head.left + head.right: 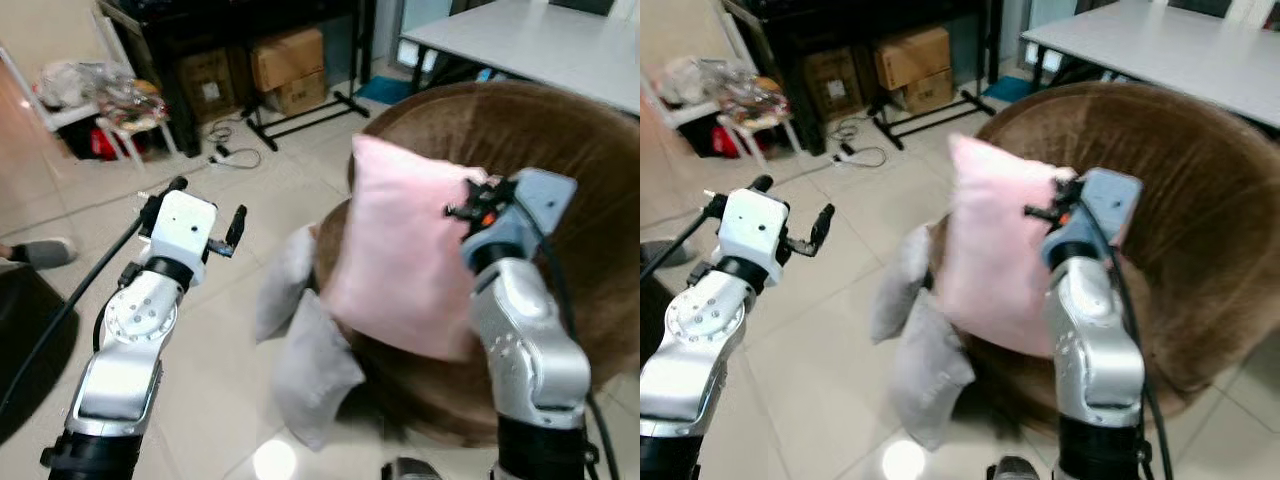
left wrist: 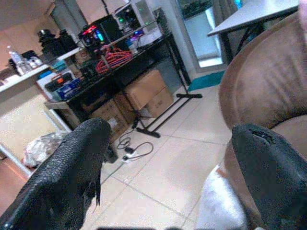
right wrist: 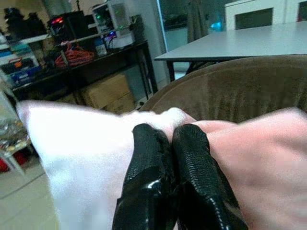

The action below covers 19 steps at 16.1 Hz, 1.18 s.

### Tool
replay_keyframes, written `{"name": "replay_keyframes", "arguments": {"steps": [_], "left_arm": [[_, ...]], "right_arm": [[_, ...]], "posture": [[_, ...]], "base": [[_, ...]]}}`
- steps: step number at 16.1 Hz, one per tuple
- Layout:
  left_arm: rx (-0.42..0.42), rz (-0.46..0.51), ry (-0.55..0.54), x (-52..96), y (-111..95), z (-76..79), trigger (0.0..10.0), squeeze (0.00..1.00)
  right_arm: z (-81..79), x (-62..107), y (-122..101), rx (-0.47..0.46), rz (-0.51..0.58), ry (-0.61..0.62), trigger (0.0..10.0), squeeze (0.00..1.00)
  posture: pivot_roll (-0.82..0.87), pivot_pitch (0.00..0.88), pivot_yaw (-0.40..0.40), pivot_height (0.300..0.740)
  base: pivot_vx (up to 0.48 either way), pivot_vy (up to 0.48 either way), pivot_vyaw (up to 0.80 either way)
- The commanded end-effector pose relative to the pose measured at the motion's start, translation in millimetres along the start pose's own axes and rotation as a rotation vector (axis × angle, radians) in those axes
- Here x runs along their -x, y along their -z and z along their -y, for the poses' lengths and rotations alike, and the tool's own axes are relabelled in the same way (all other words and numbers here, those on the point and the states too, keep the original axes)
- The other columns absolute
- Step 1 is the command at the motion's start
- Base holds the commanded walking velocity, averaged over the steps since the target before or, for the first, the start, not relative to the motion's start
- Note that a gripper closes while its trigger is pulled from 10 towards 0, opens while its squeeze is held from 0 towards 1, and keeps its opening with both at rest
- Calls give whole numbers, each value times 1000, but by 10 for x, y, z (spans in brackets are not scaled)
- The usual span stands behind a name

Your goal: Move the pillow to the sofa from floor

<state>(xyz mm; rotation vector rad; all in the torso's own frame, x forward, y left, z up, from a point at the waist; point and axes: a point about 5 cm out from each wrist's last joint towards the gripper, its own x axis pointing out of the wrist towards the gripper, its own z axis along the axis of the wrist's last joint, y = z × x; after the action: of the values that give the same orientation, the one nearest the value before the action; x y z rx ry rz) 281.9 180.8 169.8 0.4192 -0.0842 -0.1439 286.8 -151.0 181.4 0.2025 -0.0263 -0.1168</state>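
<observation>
Pinching pink pillow (image 1: 400,250), right gripper (image 3: 171,136) above sofa (image 1: 560,150).

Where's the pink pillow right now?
The pink pillow is pinched in the right end effector, upright over the brown sofa seat, with grey cushions to its left.

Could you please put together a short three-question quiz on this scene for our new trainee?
1. True or false: the right end effector is shut on the pink pillow.
2. The left end effector is: A) open, holding nothing B) gripping the grey pillow C) resting on the sofa.
3. What lies on the floor against the sofa's front?

Key: 1 true; 2 A; 3 the grey pillow.
</observation>
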Motion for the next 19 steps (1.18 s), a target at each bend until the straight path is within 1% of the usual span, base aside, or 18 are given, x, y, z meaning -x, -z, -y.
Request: {"name": "replay_keyframes", "arguments": {"steps": [1, 5, 10, 11, 12, 15, 16, 19], "left_arm": [[-7, -10, -4, 6, 22, 5, 10000, 0], [-7, -9, -5, -5, 20, 2, 10000, 0], [-8, -6, -3, -15, 13, 21, 10000, 0], [30, -8, -2, -15, 17, 33, 10000, 0], [48, -14, -4, -9, 19, 41, 10000, 0], [19, 5, 24, 12, 19, 69, 10000, 0], [-4, 2, 46, 29, 29, 80, 10000, 0], [21, -8, 81, 116, 56, 80, 10000, 0]], "right_arm": [[-3, 11, -120, -4, 52, -4, 10000, 0], [-27, 6, -118, 3, 52, -12, 10000, 0], [-17, 0, -122, 7, 53, -16, 10000, 0], [-16, -2, -132, 6, 54, -18, 10000, 0], [-15, 2, -137, 4, 55, -20, 10000, 0], [-25, 17, -115, -7, 41, -38, 10000, 0], [-33, 19, -112, -4, 39, -44, 10000, 0], [-103, 52, -85, -4, 32, -91, 10000, 0]], "posture": [[-95, 0, 46, 740], [-97, 0, 44, 740], [-99, 0, 39, 740], [-103, 0, 40, 740], [-103, 0, 40, 740], [-100, 0, 39, 740], [-94, 0, 36, 740], [-77, 0, 29, 740]], "base": [[0, -390, 0], [0, -393, 0], [0, -379, 0], [0, 0, 0], [0, 0, 0], [0, 0, 0], [0, 0, 0], [0, 0, 0]]}}
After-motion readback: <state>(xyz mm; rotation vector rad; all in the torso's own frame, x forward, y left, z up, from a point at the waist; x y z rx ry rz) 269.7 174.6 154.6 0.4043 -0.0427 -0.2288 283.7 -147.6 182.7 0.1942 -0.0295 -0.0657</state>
